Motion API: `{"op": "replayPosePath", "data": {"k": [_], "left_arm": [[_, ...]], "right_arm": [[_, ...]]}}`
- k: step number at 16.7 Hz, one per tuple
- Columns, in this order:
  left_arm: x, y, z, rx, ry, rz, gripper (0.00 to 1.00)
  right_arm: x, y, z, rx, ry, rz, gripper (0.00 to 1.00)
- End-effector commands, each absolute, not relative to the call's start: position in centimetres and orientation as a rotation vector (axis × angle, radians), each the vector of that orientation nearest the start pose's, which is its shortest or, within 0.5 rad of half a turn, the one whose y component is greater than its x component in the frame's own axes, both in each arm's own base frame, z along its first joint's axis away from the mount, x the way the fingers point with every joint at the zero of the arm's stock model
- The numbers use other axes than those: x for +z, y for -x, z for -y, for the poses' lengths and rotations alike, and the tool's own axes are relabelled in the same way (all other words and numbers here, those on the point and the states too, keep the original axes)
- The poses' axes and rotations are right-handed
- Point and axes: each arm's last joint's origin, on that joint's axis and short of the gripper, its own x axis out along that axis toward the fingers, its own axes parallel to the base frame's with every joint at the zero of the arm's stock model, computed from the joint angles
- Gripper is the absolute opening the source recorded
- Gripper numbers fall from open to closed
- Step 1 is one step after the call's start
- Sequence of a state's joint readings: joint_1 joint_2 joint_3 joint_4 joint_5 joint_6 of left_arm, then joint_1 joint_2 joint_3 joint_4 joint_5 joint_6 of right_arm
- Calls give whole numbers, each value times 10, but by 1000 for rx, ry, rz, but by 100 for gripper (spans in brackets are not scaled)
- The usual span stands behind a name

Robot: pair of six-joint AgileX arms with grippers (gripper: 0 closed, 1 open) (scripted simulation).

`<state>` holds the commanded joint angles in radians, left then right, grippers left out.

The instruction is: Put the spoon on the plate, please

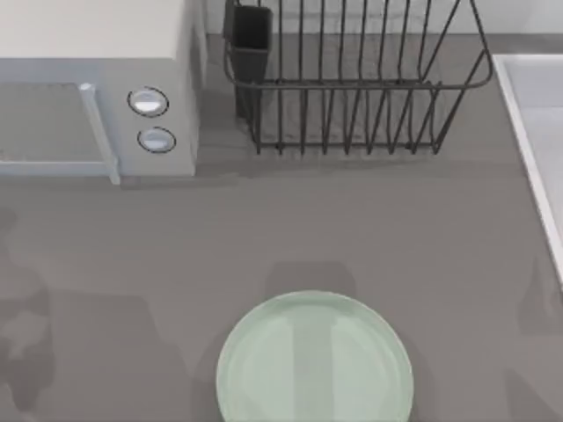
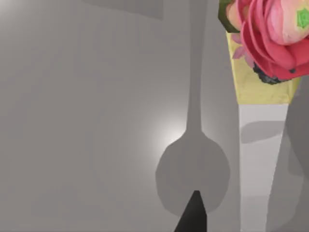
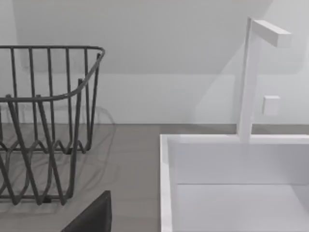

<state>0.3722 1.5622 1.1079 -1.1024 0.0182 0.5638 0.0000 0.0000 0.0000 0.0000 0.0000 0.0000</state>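
The pale mint-green plate [image 1: 314, 360] lies at the front middle of the grey table, with nothing on it. In the left wrist view the spoon [image 2: 258, 159] hangs close to the camera: a white handle ending in a red-and-yellow ornament [image 2: 270, 43]. Its shadow, with the oval bowl, falls apart from it on the table below, so the spoon is off the surface. My left gripper [image 2: 227, 222] is shut on the spoon; one dark fingertip [image 2: 194, 215] shows beside the handle. My right gripper [image 3: 91, 217] shows as a dark tip over the table beside the sink.
A white microwave [image 1: 97, 97] stands at the back left. A black wire dish rack [image 1: 352, 88] with a dark cup holder stands at the back middle. A white sink [image 3: 241, 183] with a faucet [image 3: 251, 77] runs along the right edge.
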Motion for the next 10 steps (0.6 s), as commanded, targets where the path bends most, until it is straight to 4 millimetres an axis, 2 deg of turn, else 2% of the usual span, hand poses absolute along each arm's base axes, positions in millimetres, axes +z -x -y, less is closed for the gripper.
{"op": "replayPosePath", "data": {"k": [3,6,8,10], "left_arm": [[207,-287,-43,-356,-329,-1541,0],[200,-307,42,-593,-556,-1509,0],[195,-305,107,-757,-717,-1466,0],[191,-289,170,-910,-871,-1404,0]], "right_arm": [[160,-106,1,0,0,0,100],[160,-106,1,0,0,0,100],[160,-106,1,0,0,0,100],[160,-106,1,0,0,0,100]]}}
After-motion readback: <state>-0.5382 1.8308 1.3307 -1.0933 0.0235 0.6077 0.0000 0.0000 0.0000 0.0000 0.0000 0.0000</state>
